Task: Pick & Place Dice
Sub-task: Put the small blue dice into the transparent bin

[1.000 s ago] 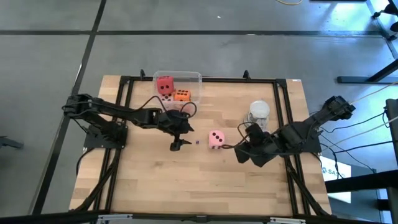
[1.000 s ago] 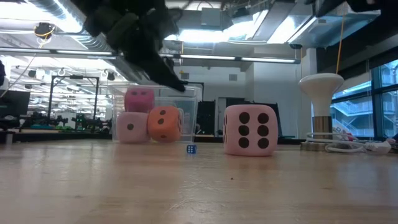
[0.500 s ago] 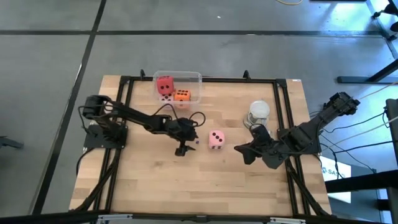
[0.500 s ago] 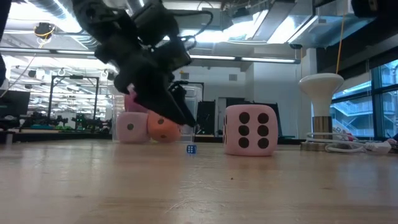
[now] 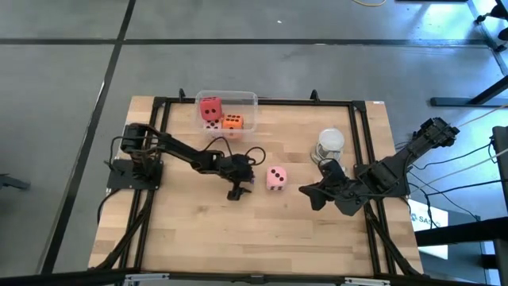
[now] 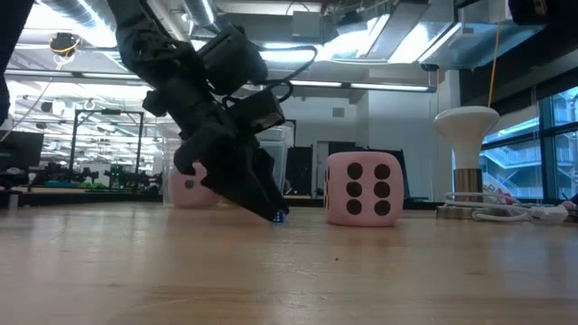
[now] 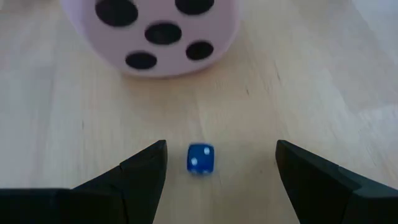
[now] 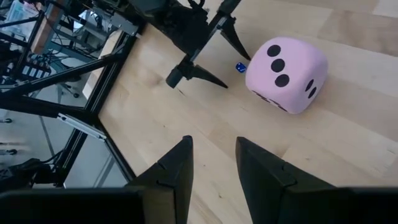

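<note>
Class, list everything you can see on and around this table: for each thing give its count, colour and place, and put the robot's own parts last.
Large die: one, pale pink with dark pips, mid-table.
Tiny die: one, blue, on the wood between the left gripper's fingers.
Tub: one, clear plastic, far edge of the table.
Dice in the tub: red, orange, pale pink, one each.
Round white object: one, right of centre.
Left gripper: dark, open, down around the tiny die.
Right gripper: dark, open, empty, right of the large die.

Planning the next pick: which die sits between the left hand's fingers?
The tiny blue die, untouched between the open left hand fingers; the big pink die lies beyond.
</note>
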